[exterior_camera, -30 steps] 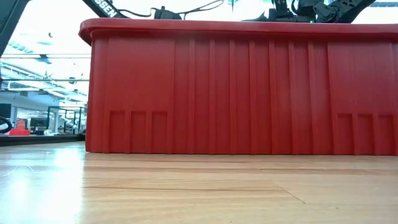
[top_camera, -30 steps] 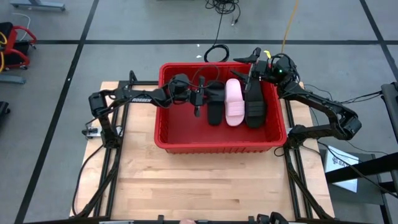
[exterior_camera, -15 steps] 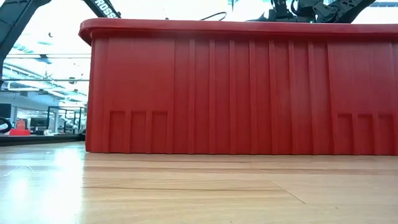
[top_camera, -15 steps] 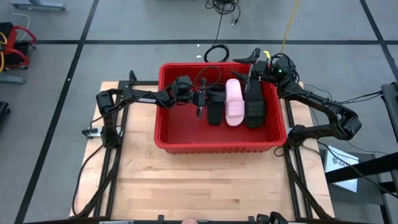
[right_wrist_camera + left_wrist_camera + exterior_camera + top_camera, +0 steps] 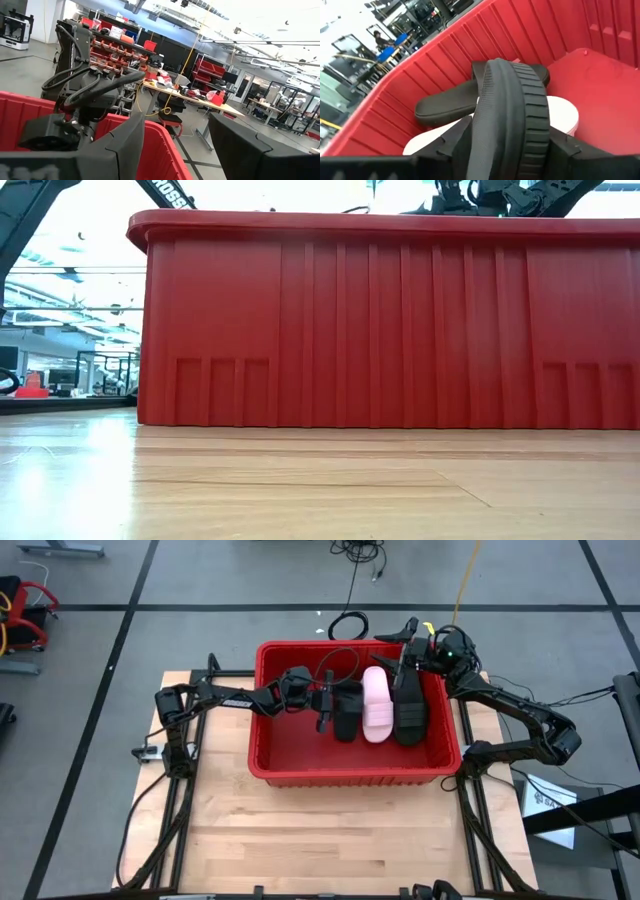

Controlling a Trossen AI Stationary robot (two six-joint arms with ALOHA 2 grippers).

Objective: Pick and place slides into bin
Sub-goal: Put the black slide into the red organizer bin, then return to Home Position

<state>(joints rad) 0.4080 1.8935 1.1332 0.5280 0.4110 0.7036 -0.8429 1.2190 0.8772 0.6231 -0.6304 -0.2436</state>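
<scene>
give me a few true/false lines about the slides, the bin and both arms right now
1. The red bin sits on the wooden table. True.
2. A pale pink slide lies in the bin between black slides. True.
3. The left gripper is outside the bin, over bare table. False: it is over the inside of the bin, opening at a black slide.
4. The right gripper is at the bin's far right corner with its jaws open. True.
5. Slides lie loose on the table in front of the bin. False: none show there; the ones in view are inside the bin.
</scene>
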